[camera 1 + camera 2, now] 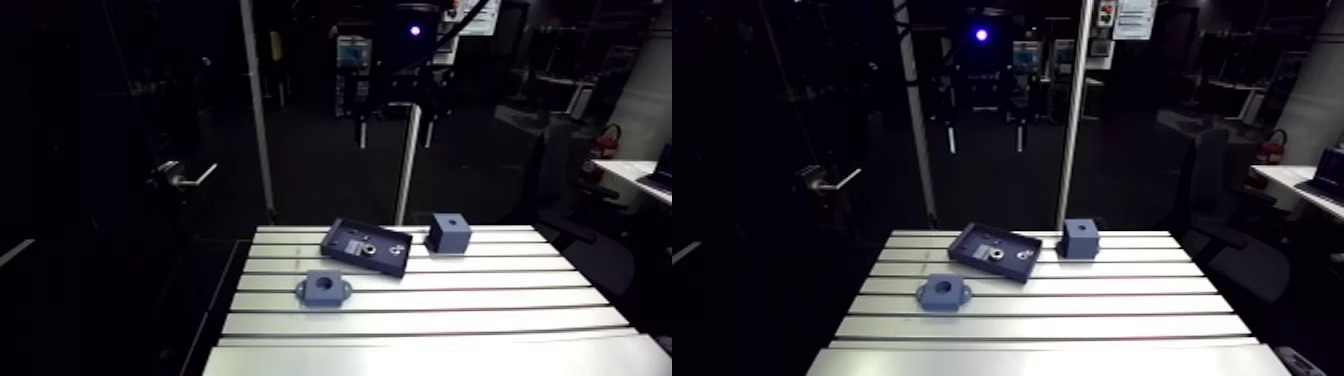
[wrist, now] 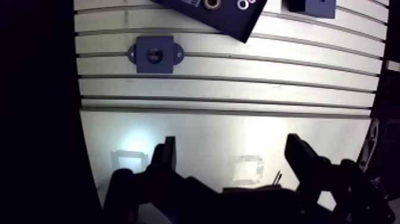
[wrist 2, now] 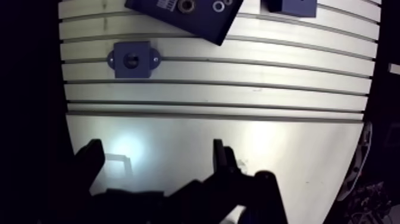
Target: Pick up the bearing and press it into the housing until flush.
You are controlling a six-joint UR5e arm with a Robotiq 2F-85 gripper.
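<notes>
- While its fingers stand wide apart, the empty claw (image 2: 232, 145) hangs over the slotted aluminium table's (image 2: 238, 89) near edge.
- Silver ring bearing (image 1: 999, 255) lies in a dark blue shallow tray (image 1: 968, 240) by the far edge.
- Blue flanged housing block (image 1: 943, 291) sits toward the left edge.

You can see the flanged housing (image 1: 944, 291) on the slotted table (image 1: 1072, 320), nearest the camera. Behind it lies a dark tray (image 1: 967, 247) holding the bearing (image 1: 998, 256), with a blue block (image 1: 1079, 238) just beside the tray.
</notes>
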